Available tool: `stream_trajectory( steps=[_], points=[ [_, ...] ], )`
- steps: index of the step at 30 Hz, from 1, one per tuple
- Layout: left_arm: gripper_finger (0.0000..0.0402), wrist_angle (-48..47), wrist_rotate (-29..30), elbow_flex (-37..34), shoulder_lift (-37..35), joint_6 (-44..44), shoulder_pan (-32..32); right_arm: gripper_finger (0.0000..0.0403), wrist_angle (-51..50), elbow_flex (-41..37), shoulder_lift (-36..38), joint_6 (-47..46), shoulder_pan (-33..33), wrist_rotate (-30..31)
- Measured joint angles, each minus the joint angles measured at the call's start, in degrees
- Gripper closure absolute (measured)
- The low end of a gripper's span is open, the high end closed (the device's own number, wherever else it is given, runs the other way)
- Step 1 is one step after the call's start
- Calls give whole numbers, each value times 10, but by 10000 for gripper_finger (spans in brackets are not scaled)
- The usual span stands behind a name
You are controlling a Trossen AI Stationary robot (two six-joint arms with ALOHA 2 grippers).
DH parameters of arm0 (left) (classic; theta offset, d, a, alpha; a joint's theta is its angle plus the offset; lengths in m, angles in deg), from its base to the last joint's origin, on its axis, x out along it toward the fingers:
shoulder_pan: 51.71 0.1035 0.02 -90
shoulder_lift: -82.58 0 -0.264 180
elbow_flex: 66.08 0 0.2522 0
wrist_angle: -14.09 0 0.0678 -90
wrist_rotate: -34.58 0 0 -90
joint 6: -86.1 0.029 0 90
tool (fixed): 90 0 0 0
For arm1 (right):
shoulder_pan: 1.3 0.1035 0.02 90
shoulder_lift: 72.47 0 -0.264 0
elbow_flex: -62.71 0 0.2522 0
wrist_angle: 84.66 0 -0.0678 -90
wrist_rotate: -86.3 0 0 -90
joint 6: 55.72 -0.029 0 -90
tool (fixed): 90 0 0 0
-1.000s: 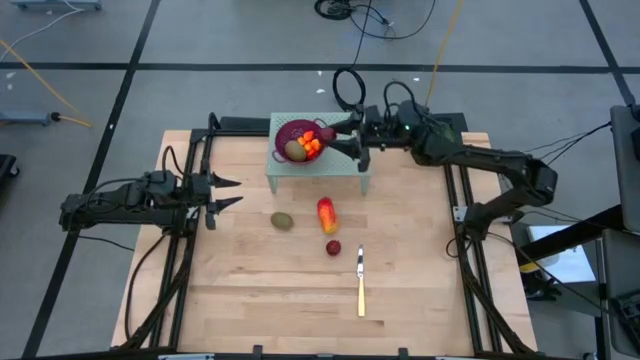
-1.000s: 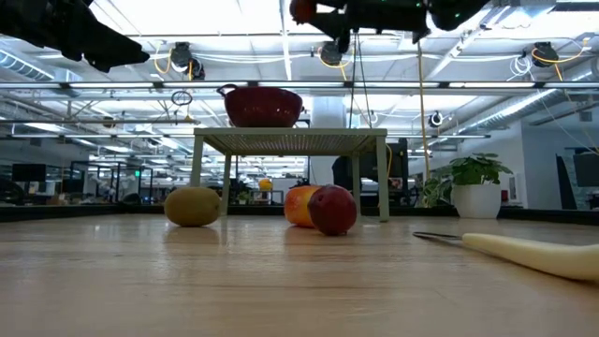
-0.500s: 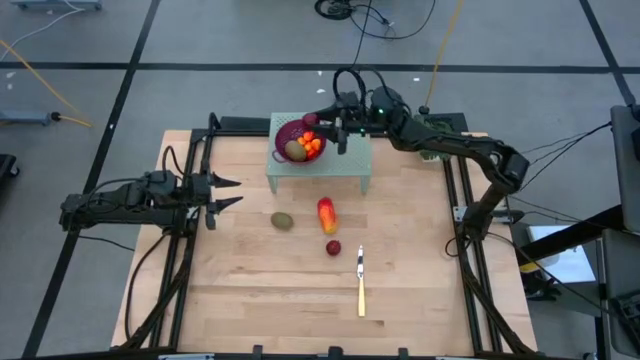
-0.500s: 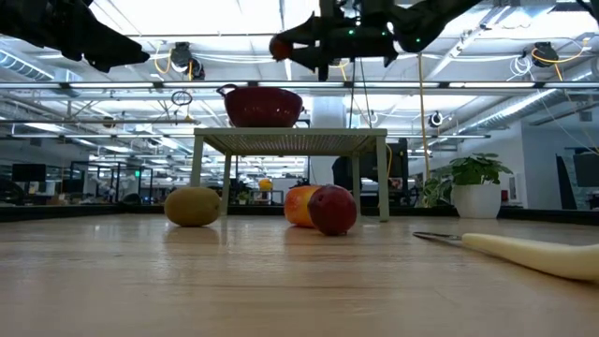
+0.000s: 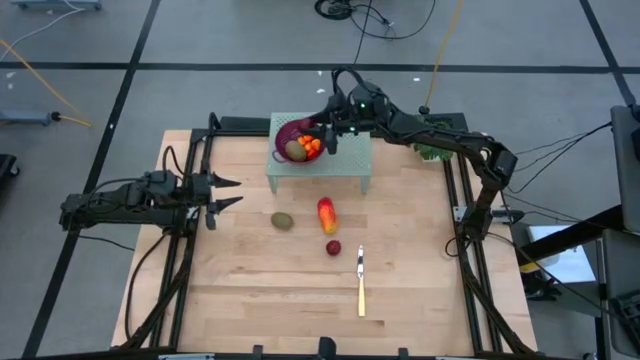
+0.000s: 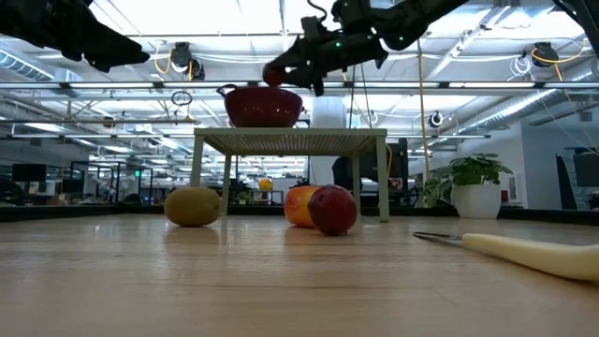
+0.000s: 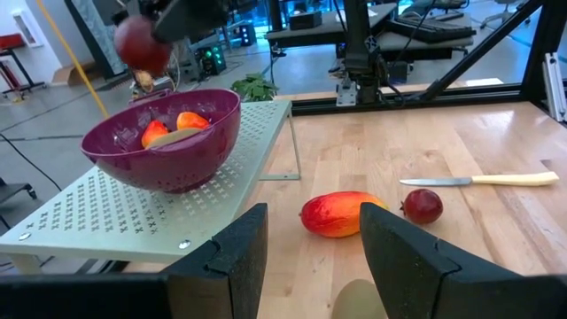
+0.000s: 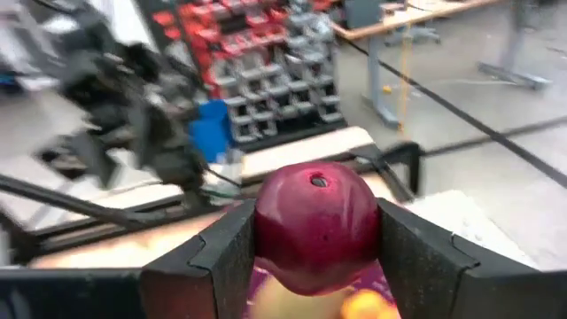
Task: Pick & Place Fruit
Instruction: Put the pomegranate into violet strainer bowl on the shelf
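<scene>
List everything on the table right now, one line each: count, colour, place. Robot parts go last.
Colander bowl: one, purple, on the pale perforated stand at the table's far edge.
Fruit in the bowl: a brown-green oval and small orange pieces.
Red ball, held: one, dark red, above the bowl's rim.
Brown-green oval: one, on the table in front of the stand.
Red-orange oblong: one, mid-table.
Red ball, loose: one, dark red, just nearer than the oblong.
Knife: one, pale yellow handle, near side of the table.
Right gripper: shut on the held red ball, over the bowl.
Left gripper: open, empty, hovering at the table's left side.
</scene>
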Motion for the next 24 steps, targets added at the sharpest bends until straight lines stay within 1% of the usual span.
stream_trajectory(
  steps=[4, 12, 16, 19, 24],
  points=[
    [220, 0, 0, 0, 0, 2, 0, 202, -19, 0, -4, 25, 3, 17],
    [220, 0, 0, 0, 0, 1, 0, 202, -44, -1, -8, 45, 4, 15],
    [220, 0, 0, 0, 0, 2, 0, 202, -59, -1, -10, 37, 4, 15],
    [220, 0, 0, 0, 0, 2, 0, 202, -61, -1, -9, 37, 4, -3],
    [220, 0, 0, 0, 0, 3, 0, 202, -68, -1, -9, 39, 8, 0]
  ],
)
